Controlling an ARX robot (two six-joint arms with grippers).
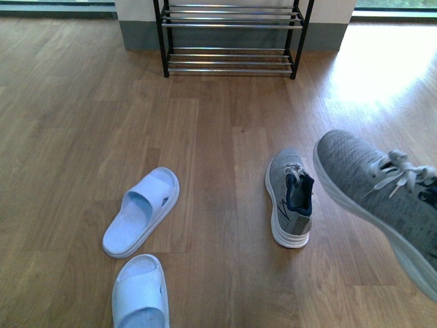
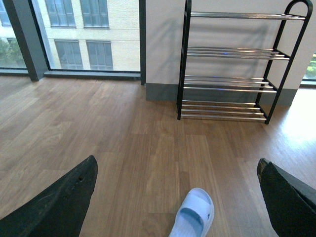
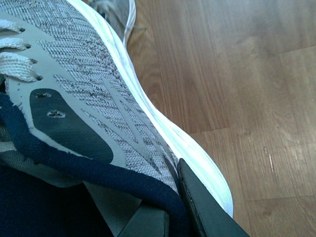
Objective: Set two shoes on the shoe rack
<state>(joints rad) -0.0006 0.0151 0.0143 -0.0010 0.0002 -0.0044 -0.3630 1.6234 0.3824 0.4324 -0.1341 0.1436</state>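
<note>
- Well, the right gripper [image 3: 170, 215] is pinching the collar of the lifted sneaker [image 1: 382, 191]. One dark finger [image 3: 207, 212] presses against the shoe's outer side near the heel.
- That shoe hangs clear of the floor [image 1: 205, 171], its toe angled ahead of the gripper.
- Off to that gripper's left, the second sneaker [image 1: 289, 198] stands on its sole near the held one's toe, touched by nothing.
- The left gripper [image 2: 176, 165] is spread wide and holds nothing.
- One of the slide sandals [image 2: 193, 215] lies on the boards just ahead of it, between its fingers.
- Well ahead of both grippers, the shoe rack [image 1: 232, 34] stands against the wall, far from either sneaker.
</note>
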